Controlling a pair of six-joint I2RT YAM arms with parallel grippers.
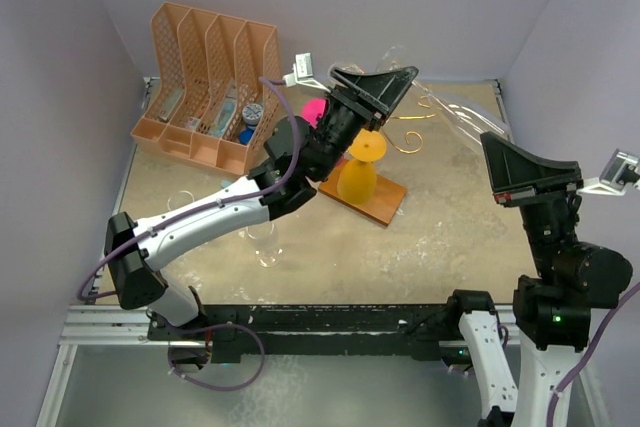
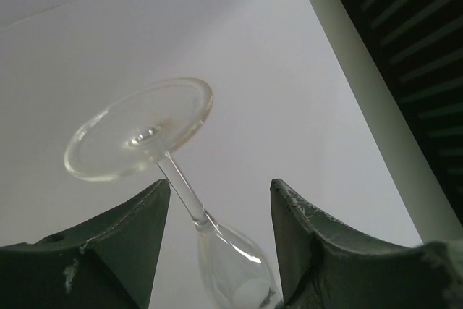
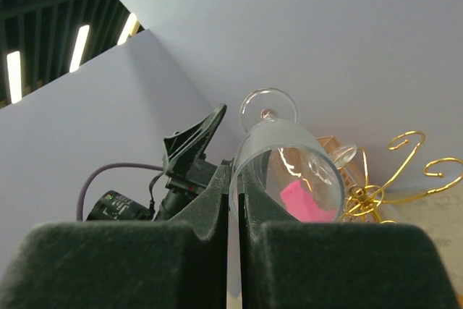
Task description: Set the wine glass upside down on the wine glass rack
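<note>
Wine glass rack [image 1: 388, 204] is standing on the table [image 1: 450, 237] below your left arm [image 1: 215, 212], with a yellow glass [image 1: 357, 182] hanging inverted on it. Your left gripper [image 2: 221, 186] is holding its fingers [image 2: 318, 244] wide, and the clear wine glass [image 2: 141, 132] is passing its stem between them, just beside one. Your right gripper [image 3: 235, 179] is pinching the bowl's rim between closed fingers, off the rack, near its gold arms.

Bright, even overhead light w/ soft shadows — ceiling strips [image 3: 13, 74] glare, wrist-cam fg slightly soft.
</note>
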